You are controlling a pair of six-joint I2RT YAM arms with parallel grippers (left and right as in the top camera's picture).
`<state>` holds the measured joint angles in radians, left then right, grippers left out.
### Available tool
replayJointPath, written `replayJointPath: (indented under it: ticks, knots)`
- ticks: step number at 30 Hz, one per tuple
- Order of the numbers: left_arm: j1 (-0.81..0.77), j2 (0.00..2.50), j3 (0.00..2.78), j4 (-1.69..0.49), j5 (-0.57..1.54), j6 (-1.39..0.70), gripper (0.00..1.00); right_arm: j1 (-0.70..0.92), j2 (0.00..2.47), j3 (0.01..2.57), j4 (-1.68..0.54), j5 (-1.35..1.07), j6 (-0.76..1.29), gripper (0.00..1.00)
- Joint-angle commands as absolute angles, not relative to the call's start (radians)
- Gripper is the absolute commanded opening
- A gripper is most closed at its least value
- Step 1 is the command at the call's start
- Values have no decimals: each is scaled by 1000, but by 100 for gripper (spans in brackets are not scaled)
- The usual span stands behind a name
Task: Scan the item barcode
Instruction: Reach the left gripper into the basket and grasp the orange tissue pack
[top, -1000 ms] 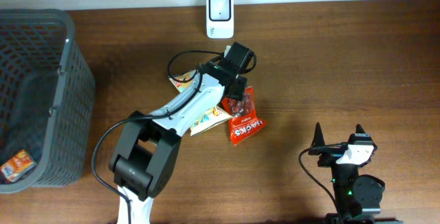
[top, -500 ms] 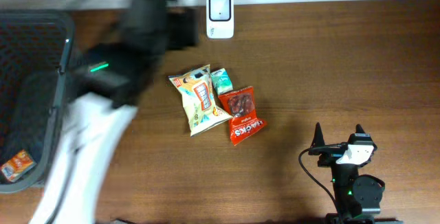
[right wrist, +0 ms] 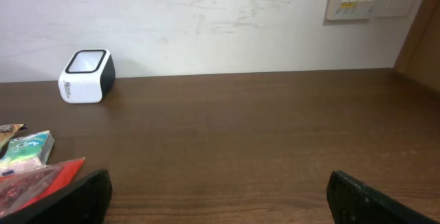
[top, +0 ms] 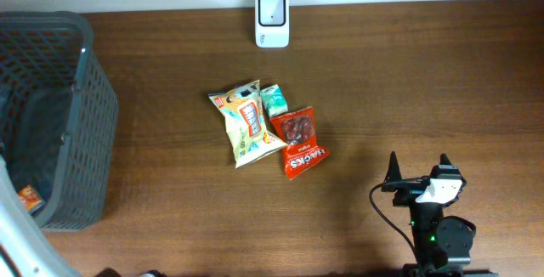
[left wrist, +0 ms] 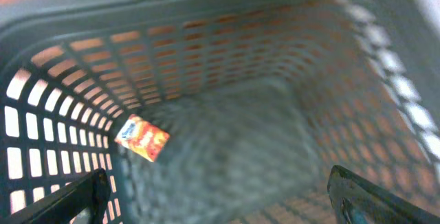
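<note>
Orange packet (left wrist: 142,138) down inside the grey basket (left wrist: 227,59), flat on the bottom, close to one wall. From above, tucked in the near corner of the basket, at the left end of the tabletop (top: 425,73). Left fingers (left wrist: 75,200) hanging over the basket, spread wide, holding nothing. Too blurry there to read the print on the packet. Three more snacks in the middle of the tabletop: yellow chip bag (top: 244,124), small green packet (top: 274,99) touching its upper right side, red snack pack (top: 299,141) just below the green one and tilted. White scanner (top: 272,20) at the far edge, well apart from the snacks. Right fingers (top: 392,166) near the front right corner, spread wide too, nothing between them.
</note>
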<state>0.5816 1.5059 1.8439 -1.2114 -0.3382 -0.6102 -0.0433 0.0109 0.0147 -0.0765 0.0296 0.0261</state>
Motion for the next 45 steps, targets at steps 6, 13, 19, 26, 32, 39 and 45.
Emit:
replayJointPath:
  ticks: [6,13,19,26,32,39,45]
  knots:
    - [661,1665,1663,-1091,-428,-711,99,-46,3,6,-78,38,31,98]
    - [674,1803,1611,-1028,-455,-715,99,-46,3,6,-78,38,31,99]
    - [721,1922,1603,-1031,-476,-715,96,-46,3,6,-78,38,31,98]
    - [744,2014,1587,-1030,-476,-718,96,-46,3,6,-78,38,31,99]
    - [745,2047,1585,-1028,-476,-719,95,-46,3,6,-78,38,31,98]
    - [745,2065,1584,-1004,-476,-719,71,-46,3,6,-78,38,31,99]
    - [745,2065,1560,-991,-476,-719,60,-46,3,6,-78,38,31,99]
